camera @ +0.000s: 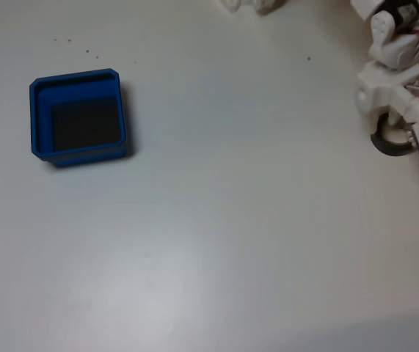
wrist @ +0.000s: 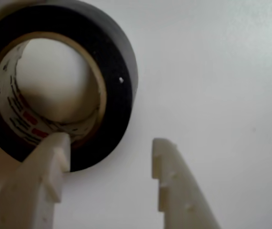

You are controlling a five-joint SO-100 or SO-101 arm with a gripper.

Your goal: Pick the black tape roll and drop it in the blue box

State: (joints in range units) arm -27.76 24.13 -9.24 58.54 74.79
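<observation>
Two spread jaws of the gripper (wrist: 112, 148) straddle the tape (wrist: 119, 62) wall, far right of the box (camera: 40, 92).

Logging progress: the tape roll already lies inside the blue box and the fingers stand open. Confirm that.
Not right. In the fixed view the blue box holds nothing; the tape roll lies on the table by the gripper. The fingers do stand open.
</observation>
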